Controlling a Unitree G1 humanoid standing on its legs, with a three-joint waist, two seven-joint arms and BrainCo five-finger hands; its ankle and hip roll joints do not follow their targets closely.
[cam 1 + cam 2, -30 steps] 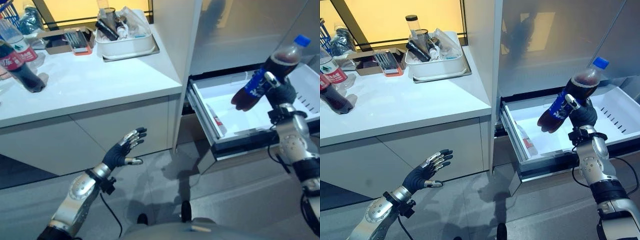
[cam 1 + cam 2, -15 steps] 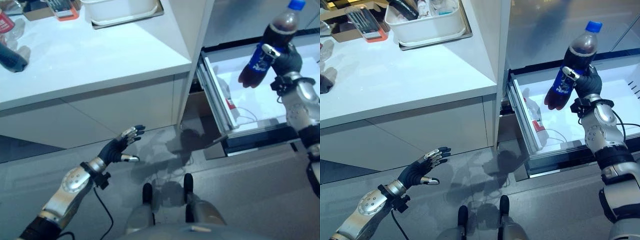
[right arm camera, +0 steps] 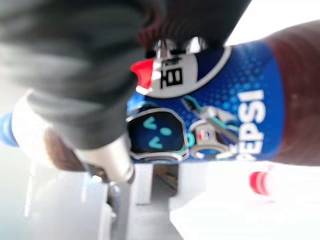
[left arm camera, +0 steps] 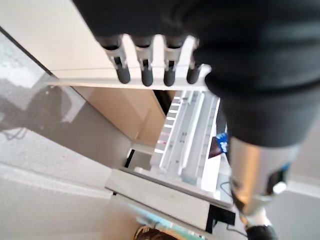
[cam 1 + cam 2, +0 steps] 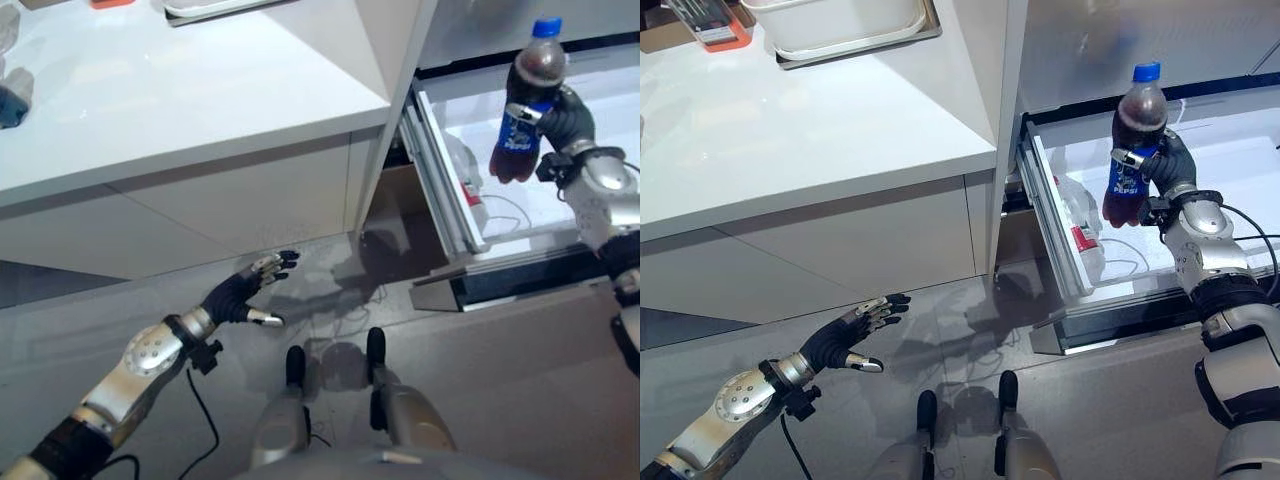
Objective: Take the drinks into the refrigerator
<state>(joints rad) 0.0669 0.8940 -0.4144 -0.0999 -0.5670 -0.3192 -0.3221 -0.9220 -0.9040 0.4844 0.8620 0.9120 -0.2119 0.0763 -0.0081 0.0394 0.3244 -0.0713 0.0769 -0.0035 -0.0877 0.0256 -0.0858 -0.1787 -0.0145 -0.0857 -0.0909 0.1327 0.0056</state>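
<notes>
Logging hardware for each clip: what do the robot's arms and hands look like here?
Both arms are silver-grey with rounded shells and dark bands at the joints. The left hand and the right hand wear a dark ribbed cover over the back and wrist, with silver fingers ending in dark tips. The forearm shells carry small dark round fasteners.

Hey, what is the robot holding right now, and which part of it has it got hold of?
The right hand grips a blue-capped cola bottle around its labelled middle, upright above the open refrigerator drawer. The left hand is open and holds nothing.
</notes>
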